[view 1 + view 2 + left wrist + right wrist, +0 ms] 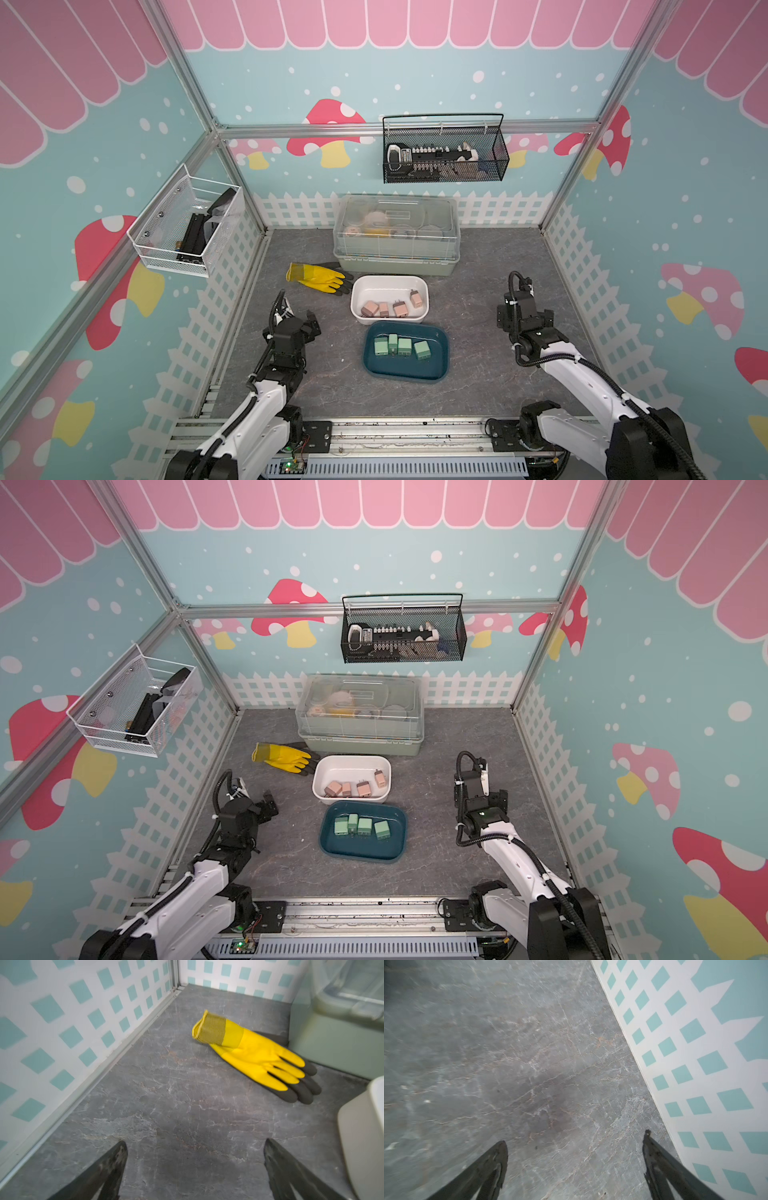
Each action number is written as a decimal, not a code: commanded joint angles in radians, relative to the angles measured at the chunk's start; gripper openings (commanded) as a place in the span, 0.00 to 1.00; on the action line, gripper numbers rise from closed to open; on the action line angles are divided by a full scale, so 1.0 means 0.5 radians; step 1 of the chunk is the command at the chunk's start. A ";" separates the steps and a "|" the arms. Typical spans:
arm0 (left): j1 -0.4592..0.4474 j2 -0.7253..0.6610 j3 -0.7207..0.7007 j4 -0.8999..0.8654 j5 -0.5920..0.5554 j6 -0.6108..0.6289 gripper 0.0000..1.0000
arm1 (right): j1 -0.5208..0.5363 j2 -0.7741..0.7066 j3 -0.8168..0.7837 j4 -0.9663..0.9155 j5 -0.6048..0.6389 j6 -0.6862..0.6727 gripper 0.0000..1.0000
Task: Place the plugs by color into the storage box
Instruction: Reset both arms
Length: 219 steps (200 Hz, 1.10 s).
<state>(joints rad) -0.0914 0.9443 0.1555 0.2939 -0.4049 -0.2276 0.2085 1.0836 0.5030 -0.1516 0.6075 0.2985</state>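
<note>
A grey-green container (395,265) with a clear lid stands at the back of the grey stone-patterned table (478,332). A yellow glove (318,277) with dark fingertips lies just left of the container's front corner. On the wall above the container hangs a black wire basket (449,172). Well to the container's left, a white mesh basket (222,232) hangs on the side wall.

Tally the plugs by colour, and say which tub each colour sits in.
Pinkish-tan plugs, in the white tub: 4
Mint green plugs, in the dark teal tub: 4
Total: 8 plugs
</note>
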 commanded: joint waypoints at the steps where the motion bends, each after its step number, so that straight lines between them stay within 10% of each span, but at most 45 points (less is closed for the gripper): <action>1: 0.046 0.375 0.086 0.890 0.152 0.059 0.99 | -0.047 0.063 -0.164 0.685 -0.061 -0.246 0.97; 26: 0.071 0.769 0.425 0.806 0.520 0.377 0.99 | -0.142 0.346 -0.174 1.053 -0.043 -0.290 0.97; 51: 0.110 1.230 0.303 1.612 0.588 0.421 0.99 | -0.195 0.612 -0.109 1.485 -0.118 -0.389 0.95; 85: 0.119 1.125 0.412 1.200 0.627 0.412 0.99 | -0.238 0.841 0.013 1.554 -0.236 -0.421 0.96; 119: 0.121 1.174 0.496 1.116 0.567 0.395 0.99 | -0.281 0.930 -0.453 2.550 -0.501 -0.522 0.98; 219: 0.164 1.209 0.551 1.042 0.632 0.367 0.99 | -0.295 0.878 -0.334 2.233 -0.428 -0.456 0.99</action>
<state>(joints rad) -0.0315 1.5337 0.3981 0.8360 -0.1158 -0.0452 0.0650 1.5230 0.3214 0.9367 0.3908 0.0818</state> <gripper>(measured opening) 0.991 0.986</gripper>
